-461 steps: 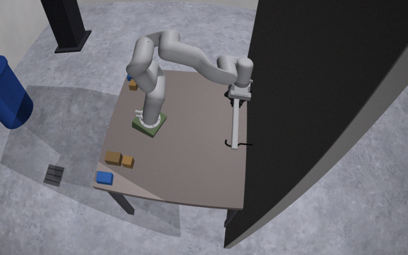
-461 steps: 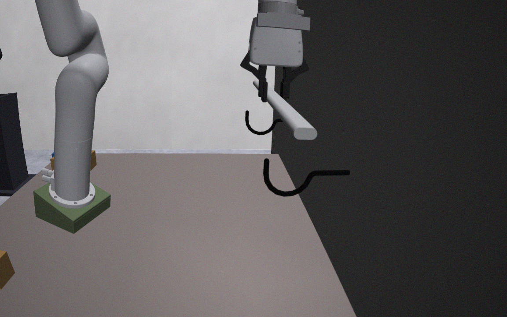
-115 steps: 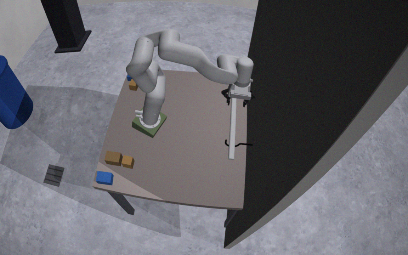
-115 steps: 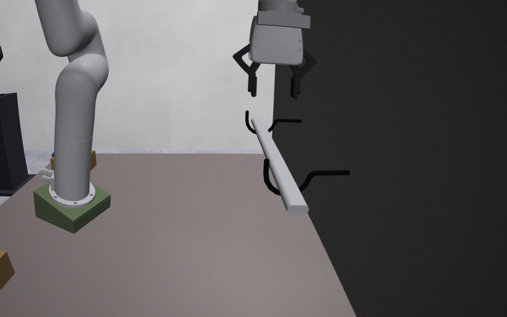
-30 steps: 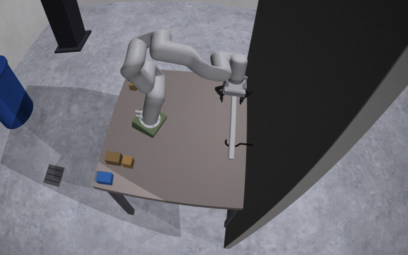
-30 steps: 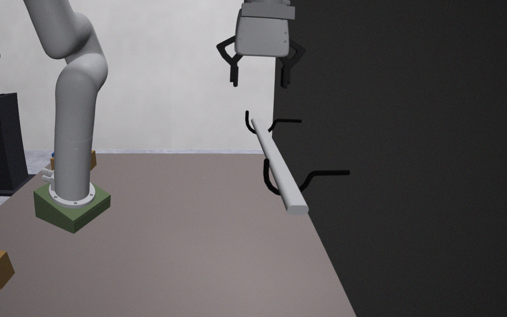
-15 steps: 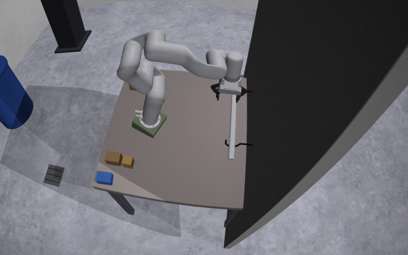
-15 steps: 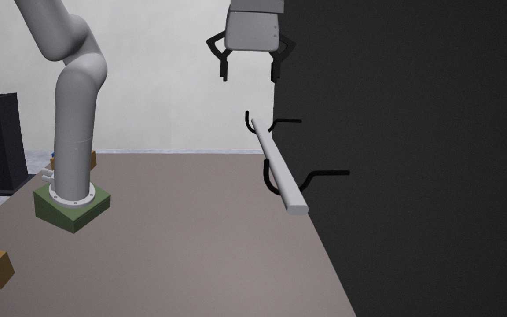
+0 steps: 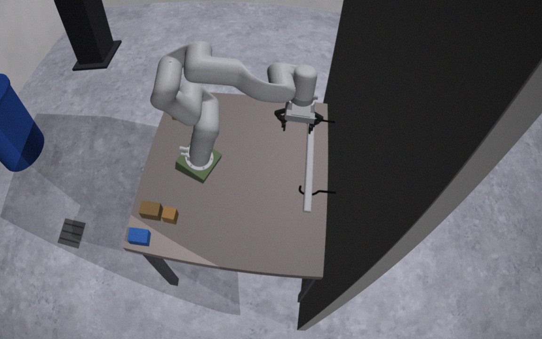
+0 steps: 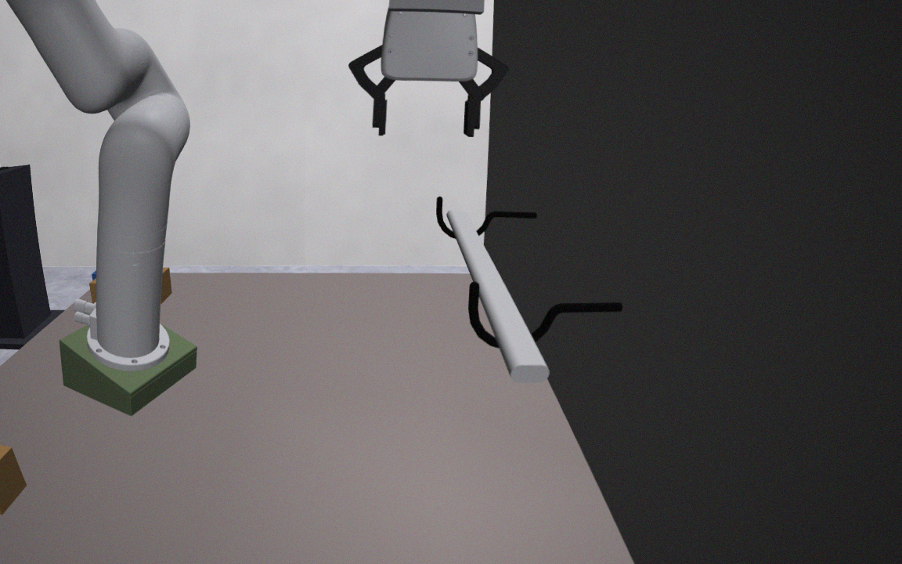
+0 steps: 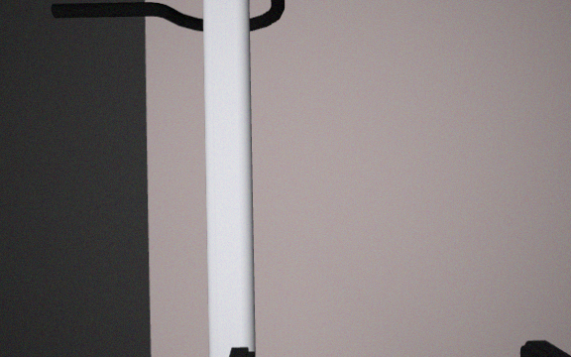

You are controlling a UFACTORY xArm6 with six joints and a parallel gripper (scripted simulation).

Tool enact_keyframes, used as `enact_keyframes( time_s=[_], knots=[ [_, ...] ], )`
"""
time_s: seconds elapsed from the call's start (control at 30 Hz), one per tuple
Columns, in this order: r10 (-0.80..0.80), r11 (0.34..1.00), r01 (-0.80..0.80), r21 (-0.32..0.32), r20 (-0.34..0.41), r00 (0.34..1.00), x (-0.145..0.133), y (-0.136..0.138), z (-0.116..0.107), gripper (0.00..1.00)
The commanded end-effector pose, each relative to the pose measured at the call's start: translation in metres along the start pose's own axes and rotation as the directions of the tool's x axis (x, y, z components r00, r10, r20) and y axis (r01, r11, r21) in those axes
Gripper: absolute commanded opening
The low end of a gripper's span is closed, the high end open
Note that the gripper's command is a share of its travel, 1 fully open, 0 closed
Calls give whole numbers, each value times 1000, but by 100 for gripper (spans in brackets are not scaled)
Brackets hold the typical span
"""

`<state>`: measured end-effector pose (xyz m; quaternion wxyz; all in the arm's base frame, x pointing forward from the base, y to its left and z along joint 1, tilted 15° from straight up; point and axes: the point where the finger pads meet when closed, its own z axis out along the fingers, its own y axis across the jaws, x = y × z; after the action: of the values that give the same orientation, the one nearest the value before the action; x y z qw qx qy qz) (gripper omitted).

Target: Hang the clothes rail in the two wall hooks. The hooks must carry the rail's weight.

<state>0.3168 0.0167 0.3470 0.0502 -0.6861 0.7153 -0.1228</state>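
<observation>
The clothes rail lies across both wall hooks; the hand is wide open above it, holding nothing.

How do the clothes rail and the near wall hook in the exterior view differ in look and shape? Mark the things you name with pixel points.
The clothes rail [image 9: 309,168] [image 10: 498,287] [image 11: 229,174] is light grey, while the near wall hook [image 10: 587,307] is black. The rail is a straight bar; the hook bends down into a cradle and up to a tip. The rail looks thicker than the hook's rod. Both are off the tabletop, the rail lying in the hook's cradle.
</observation>
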Motion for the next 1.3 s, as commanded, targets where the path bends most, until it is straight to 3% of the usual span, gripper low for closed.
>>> enact_keyframes(
  time_s=[0.0,1.27],
  knots=[
    [0,1000,0,4,1,1000,0,4,-4,100],
    [0,1000,0,3,1,1000,0,55,-30,100]
  ],
)
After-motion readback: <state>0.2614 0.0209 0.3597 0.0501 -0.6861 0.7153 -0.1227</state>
